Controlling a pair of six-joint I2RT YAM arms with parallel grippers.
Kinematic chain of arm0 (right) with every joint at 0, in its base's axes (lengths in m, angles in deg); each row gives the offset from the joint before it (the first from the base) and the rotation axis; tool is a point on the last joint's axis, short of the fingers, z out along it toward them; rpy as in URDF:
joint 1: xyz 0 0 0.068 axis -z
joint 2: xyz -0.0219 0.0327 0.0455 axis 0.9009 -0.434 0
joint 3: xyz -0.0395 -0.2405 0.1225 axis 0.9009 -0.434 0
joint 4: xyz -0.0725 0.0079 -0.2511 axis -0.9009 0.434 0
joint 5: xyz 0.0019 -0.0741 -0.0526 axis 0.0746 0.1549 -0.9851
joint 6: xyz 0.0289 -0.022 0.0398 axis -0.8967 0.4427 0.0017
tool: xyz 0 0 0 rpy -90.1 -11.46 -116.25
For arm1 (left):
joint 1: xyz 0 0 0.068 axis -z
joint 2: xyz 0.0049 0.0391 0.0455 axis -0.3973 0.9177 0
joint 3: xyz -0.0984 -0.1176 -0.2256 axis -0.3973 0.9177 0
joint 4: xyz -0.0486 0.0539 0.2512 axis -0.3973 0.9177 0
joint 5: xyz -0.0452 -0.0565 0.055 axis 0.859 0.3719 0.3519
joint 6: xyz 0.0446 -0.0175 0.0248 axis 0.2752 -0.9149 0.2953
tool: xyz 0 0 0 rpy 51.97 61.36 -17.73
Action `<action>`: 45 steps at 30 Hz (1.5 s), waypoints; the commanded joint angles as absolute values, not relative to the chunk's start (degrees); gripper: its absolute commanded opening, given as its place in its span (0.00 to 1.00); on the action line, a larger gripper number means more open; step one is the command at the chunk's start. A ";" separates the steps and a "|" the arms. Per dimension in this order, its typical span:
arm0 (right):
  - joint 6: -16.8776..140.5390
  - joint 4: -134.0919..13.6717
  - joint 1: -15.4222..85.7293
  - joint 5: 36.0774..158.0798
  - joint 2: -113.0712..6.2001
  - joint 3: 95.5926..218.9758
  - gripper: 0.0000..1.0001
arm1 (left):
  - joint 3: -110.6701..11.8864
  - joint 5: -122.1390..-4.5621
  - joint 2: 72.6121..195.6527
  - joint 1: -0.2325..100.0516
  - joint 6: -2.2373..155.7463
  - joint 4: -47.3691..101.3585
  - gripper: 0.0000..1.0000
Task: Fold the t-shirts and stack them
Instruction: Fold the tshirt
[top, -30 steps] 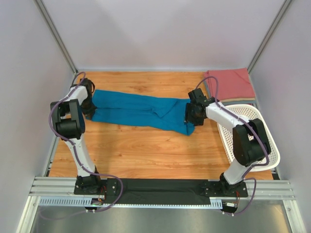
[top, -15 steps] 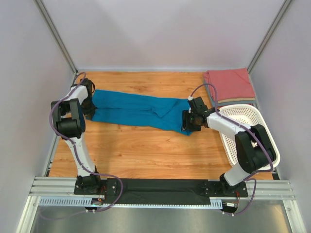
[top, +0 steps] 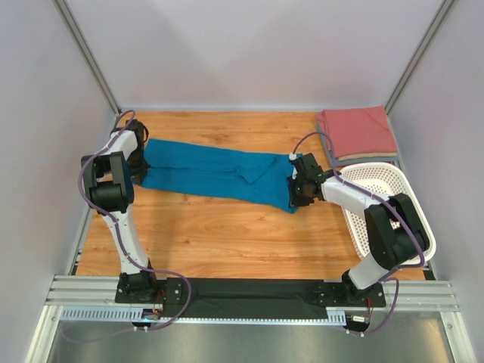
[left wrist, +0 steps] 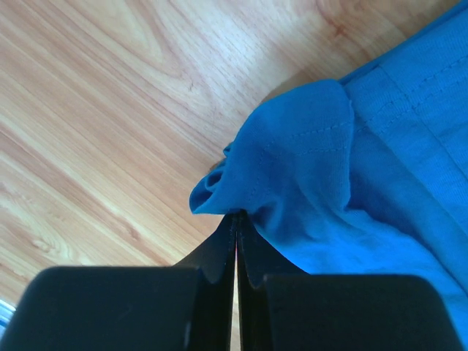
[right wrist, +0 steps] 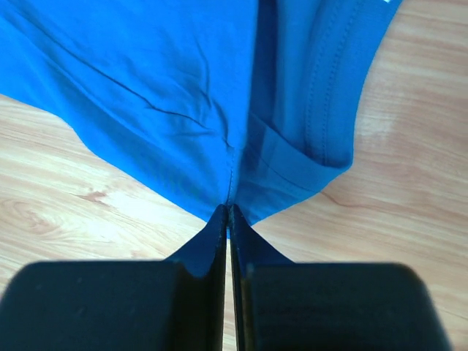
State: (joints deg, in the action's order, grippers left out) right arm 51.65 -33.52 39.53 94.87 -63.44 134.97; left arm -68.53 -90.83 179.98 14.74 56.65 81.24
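Observation:
A teal-blue t-shirt [top: 215, 172] lies folded lengthwise in a long band across the wooden table. My left gripper [top: 138, 168] is shut on its left end, where a bunched corner of the cloth [left wrist: 281, 157] sits pinched at the fingertips [left wrist: 235, 216]. At the band's right end my right gripper [top: 296, 193] is shut on the near edge of the cloth [right wrist: 183, 95], its jaws together over the hem [right wrist: 230, 212]. A salmon-red t-shirt [top: 359, 132] lies folded at the back right on top of a grey-blue one [top: 368, 158], of which only an edge shows.
A white perforated basket [top: 408, 219] stands at the right, beside my right arm. Grey walls enclose the table on three sides. Bare wood [top: 227, 234] spreads in front of the blue shirt.
My right gripper has come down onto the right end of the blue shirt and closed on its edge. The left gripper has kept its hold and place.

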 commanded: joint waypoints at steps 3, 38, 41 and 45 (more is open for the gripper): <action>53.44 -29.17 39.14 90.84 -62.97 134.65 0.00 | -72.23 -94.90 181.07 14.80 58.36 83.94 0.00; 14.26 -31.89 34.84 82.59 -61.37 147.38 0.37 | -61.09 -73.25 153.93 17.17 65.04 82.04 0.56; 9.94 -32.07 32.73 83.37 -68.29 152.99 0.37 | -53.88 -65.40 146.55 17.87 64.87 77.90 0.55; 5.03 -25.84 30.01 82.15 -76.67 161.88 0.41 | -43.17 -60.11 135.84 18.49 62.85 72.00 0.55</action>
